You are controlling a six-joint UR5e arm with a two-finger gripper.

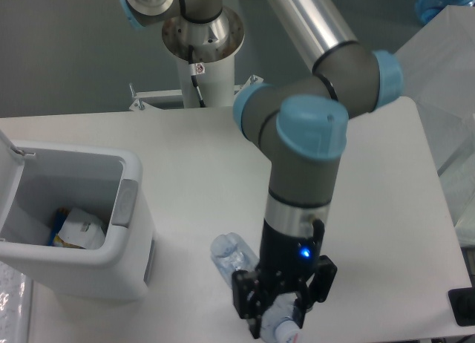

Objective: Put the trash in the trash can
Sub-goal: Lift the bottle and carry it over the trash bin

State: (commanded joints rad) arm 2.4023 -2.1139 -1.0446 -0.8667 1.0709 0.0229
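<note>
The clear plastic bottle [231,258] hangs tilted above the table's front, its base pointing left and its white cap end low at the bottom edge. My gripper [278,319] is shut on the bottle near its neck, with the black fingers on either side. The white trash can [82,265] stands at the left with its lid swung open. A crumpled whitish wrapper [78,232] lies inside it with a bit of blue and yellow beside it.
The arm's white pedestal [204,68] stands at the table's back edge. Translucent plastic sheeting [445,76] hangs at the right. A black object [464,307] sits at the table's front right corner.
</note>
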